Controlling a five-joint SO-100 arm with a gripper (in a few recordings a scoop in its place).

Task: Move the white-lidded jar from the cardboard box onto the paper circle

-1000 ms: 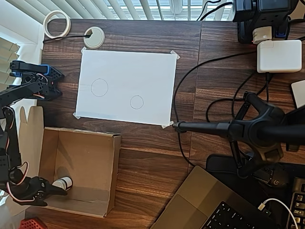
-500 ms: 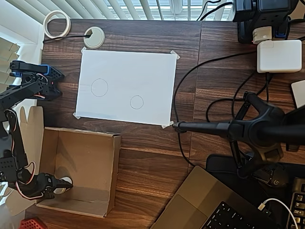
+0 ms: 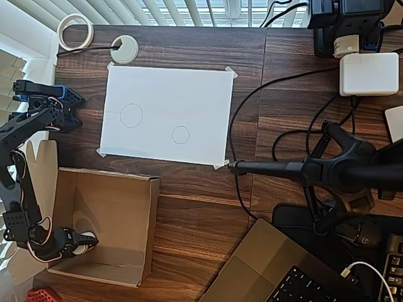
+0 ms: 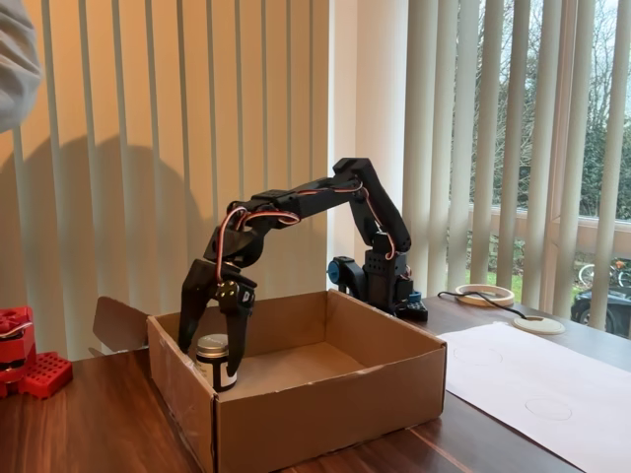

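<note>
The white-lidded jar (image 4: 213, 359) stands upright inside the cardboard box (image 4: 325, 414), at the box's corner nearest the table's lower-left corner in the overhead view. The tool (image 4: 211, 370) reaches down into the box, its two fingers part-open and straddling the jar; whether they touch it cannot be told. The paper circle (image 3: 181, 134) lies well apart on the taped white sheet (image 3: 189, 94).

Hemmed in low by the brown corrugated cardboard box (image 4: 325, 394), walls on all four sides, open only from above. Crowded further by the black two-finger gripper (image 4: 212, 363) straddling the small white-lidded jar (image 4: 212, 357). Bare across the white taped sheet (image 3: 167, 113) around the smaller pencil-drawn paper circle (image 3: 181, 134).
</note>
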